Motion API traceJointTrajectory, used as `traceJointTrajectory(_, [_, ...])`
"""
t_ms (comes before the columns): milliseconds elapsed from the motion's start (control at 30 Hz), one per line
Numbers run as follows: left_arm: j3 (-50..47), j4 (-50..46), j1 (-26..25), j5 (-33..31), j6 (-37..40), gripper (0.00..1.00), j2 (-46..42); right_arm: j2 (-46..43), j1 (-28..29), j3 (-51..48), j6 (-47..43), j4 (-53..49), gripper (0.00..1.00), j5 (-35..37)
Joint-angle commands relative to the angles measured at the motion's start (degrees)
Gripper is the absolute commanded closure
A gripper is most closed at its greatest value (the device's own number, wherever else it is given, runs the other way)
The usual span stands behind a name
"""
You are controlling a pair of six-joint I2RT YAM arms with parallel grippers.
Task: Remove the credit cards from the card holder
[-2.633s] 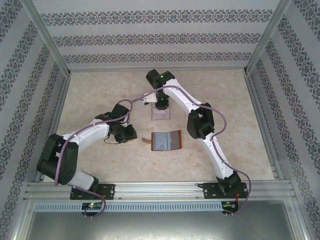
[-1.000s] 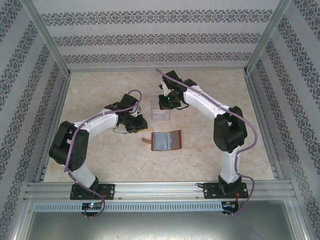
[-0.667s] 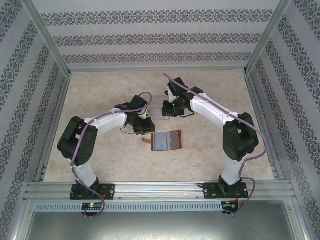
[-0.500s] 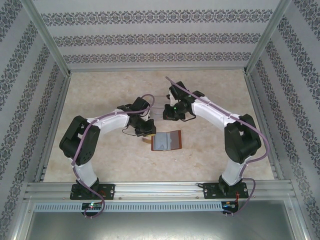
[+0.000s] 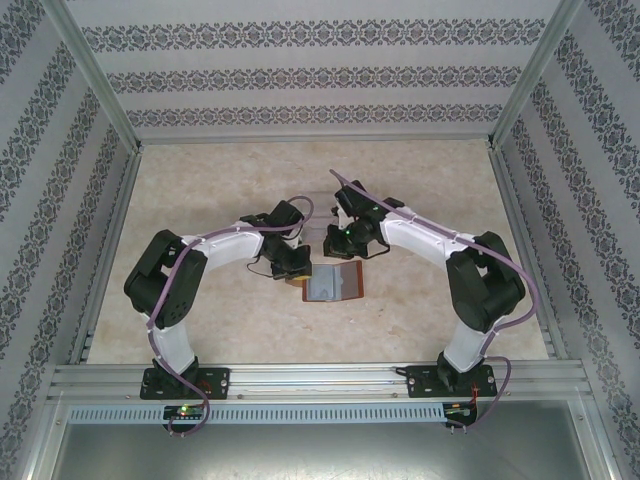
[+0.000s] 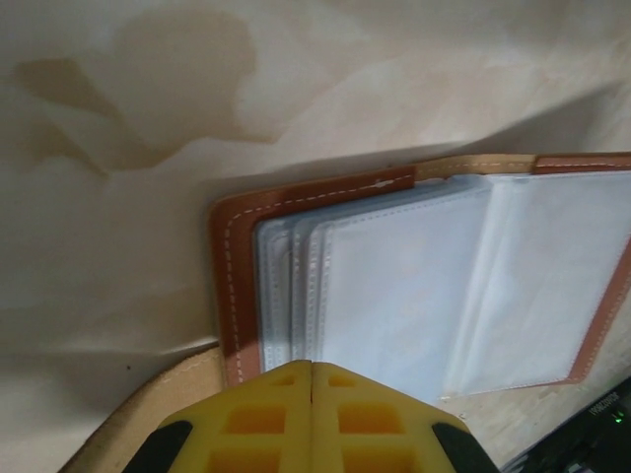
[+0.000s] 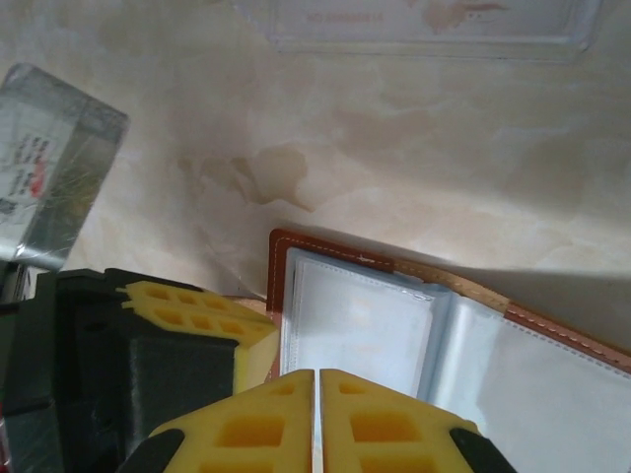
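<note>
While wallet [image 5: 333, 283] lies open, long axis left-right, left gripper [image 6: 312, 370] fingers together at strap end; right gripper [image 7: 317, 376] slightly open, far edge.

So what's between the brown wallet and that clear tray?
Between the wallet and the clear tray just bare tabletop with a brownish stain, seen in the right wrist view.

The left arm [image 5: 225, 240] and right arm [image 5: 420, 235] wear white shells over black joints, each trailed by a mauve cable [image 5: 152, 300]. The left tool [image 6: 312, 367] and right tool [image 7: 316, 372] carry yellow fingers [image 6: 256, 419] (moulded with square pockets) on black housings. A green light [image 5: 345, 233] dots the right wrist.
</note>
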Motion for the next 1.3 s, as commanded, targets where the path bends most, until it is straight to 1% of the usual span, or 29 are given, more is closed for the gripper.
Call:
traceJointTrajectory(0, [-0.93,-2.70,-0.47,-1.26,0.31,0.96,0.68,-2.16,1.35,-1.44,2.18,1.09,0.88,-1.26])
traceJointTrajectory(167, [-1.89,-2.10,-0.45,-1.33,0.17,0.97,0.69,-1.64,3.61,-3.03,4.27,2.60,0.87,-2.06])
traceJointTrajectory(567, [-4.16,-0.44,-0.45,-1.14,0.03,0.97,0.66,2.37,6.15,-6.33,8.78,9.25,0.86,-5.18])
traceJointTrajectory(767, [-4.77,0.02,-0.48,-0.93,0.05,0.97,0.65,4.72,6.35,-6.14,9.35,10.37,0.84,-5.95])
traceJointTrajectory(1267, [-4.72,0.46,-0.46,-0.47,-0.24,0.97,0.86,7.68,6.61,-6.65,9.20,10.44,0.84,-5.90])
